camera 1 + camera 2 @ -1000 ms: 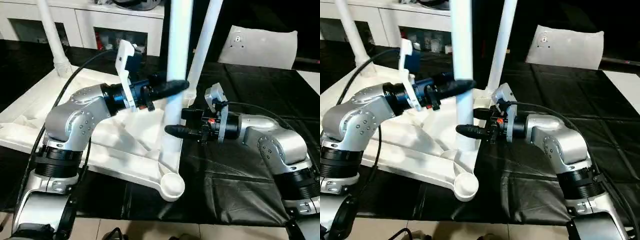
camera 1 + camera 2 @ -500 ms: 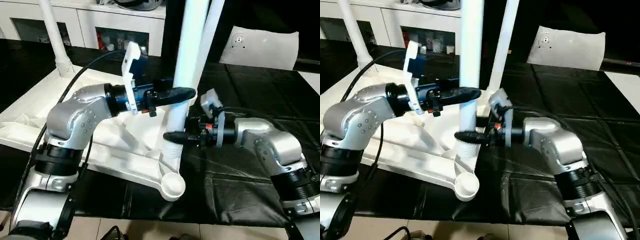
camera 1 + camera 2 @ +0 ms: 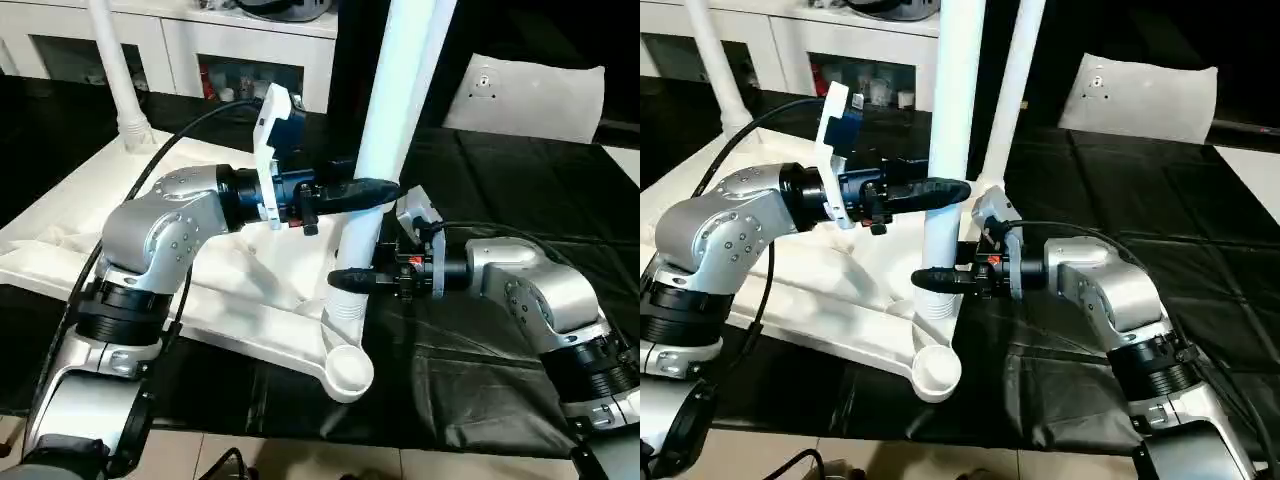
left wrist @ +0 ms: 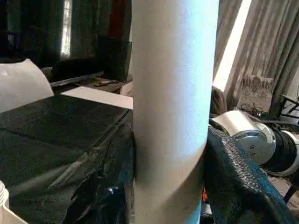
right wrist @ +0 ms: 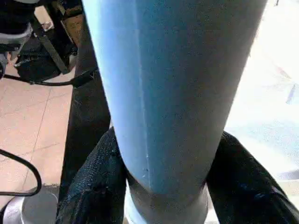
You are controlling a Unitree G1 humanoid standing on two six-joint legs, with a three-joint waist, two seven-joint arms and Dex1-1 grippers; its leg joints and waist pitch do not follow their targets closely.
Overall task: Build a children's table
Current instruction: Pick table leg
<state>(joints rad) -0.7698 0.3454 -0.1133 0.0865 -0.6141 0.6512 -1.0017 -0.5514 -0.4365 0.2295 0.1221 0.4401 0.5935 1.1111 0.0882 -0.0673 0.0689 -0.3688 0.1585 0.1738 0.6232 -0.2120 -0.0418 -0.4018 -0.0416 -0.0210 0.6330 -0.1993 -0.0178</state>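
Head stereo looks down; wrist cams close on leg [image 4: 170, 116].

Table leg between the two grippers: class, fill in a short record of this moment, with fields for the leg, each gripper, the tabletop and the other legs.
leg: white tube, tilted, its lower end above the tabletop's near corner
left gripper: clamped on the leg higher up
right gripper: jaws around the leg near its base
tabletop: underside up on black sheet
near socket: empty
other legs: one standing at far left corner
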